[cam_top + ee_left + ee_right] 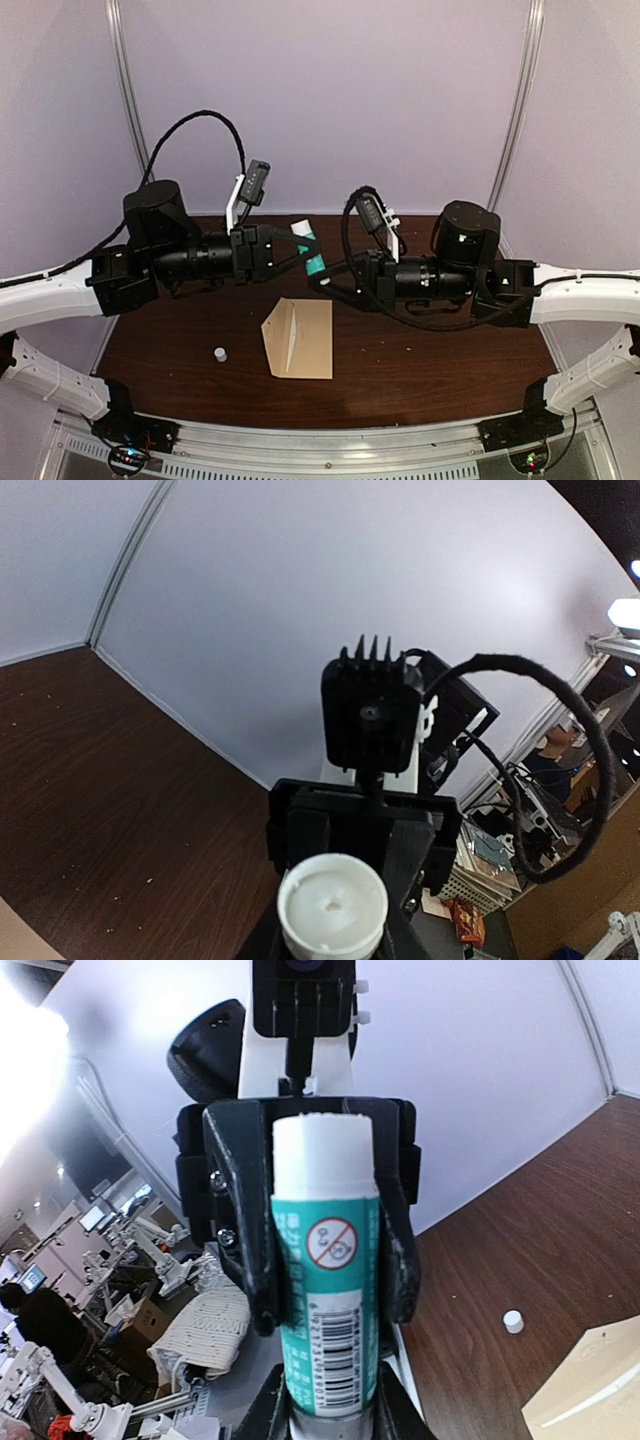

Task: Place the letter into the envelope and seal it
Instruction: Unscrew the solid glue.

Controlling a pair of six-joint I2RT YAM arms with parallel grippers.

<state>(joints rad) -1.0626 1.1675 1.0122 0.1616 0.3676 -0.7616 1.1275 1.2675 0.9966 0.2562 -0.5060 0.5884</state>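
Glue stick (325,1290) clamped in both arms' jaws.

glue stick (325,1290) label: teal wrap with white print
sign on label: red circle with a slash over a small figure, on a white disc
barcode: black bars on a white patch low on the label
barcode digits: a row under the bars, too small to read
small print beside barcode: blurred, unreadable
brand: cannot tell
top view: teal label shows, print too small to read
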